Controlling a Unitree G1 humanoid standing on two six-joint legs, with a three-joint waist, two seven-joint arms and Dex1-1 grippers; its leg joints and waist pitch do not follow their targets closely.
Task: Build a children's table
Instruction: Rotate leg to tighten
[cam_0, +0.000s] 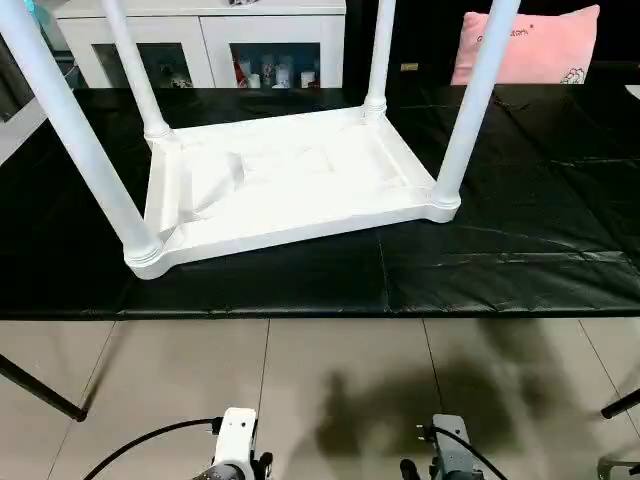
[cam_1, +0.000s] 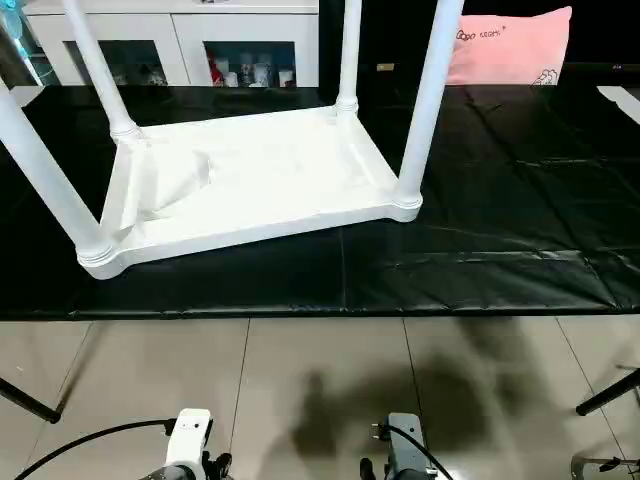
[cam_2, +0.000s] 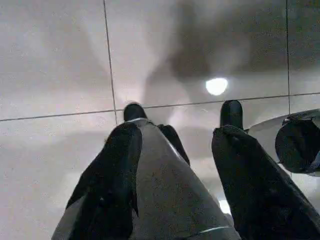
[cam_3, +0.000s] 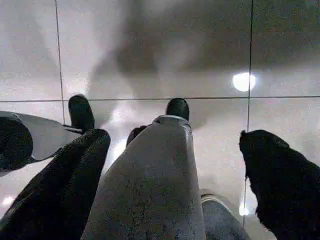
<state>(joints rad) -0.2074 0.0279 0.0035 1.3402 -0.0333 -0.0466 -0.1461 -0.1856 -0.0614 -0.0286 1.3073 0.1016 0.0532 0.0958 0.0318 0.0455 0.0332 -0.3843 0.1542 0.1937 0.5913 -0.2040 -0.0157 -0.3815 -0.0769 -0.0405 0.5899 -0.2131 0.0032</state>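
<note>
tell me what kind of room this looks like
Probably an indoor room set up as a robot test space: tiled floor, a white glass-door cabinet at the back, and a black sheet laid out under the upturned children's table.

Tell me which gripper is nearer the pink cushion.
Right. The right gripper hangs low over the floor tiles on the cushion's side of the scene; the left gripper hangs beside it, farther over. Both are far short of the pink cushion behind the black-covered table.
</note>
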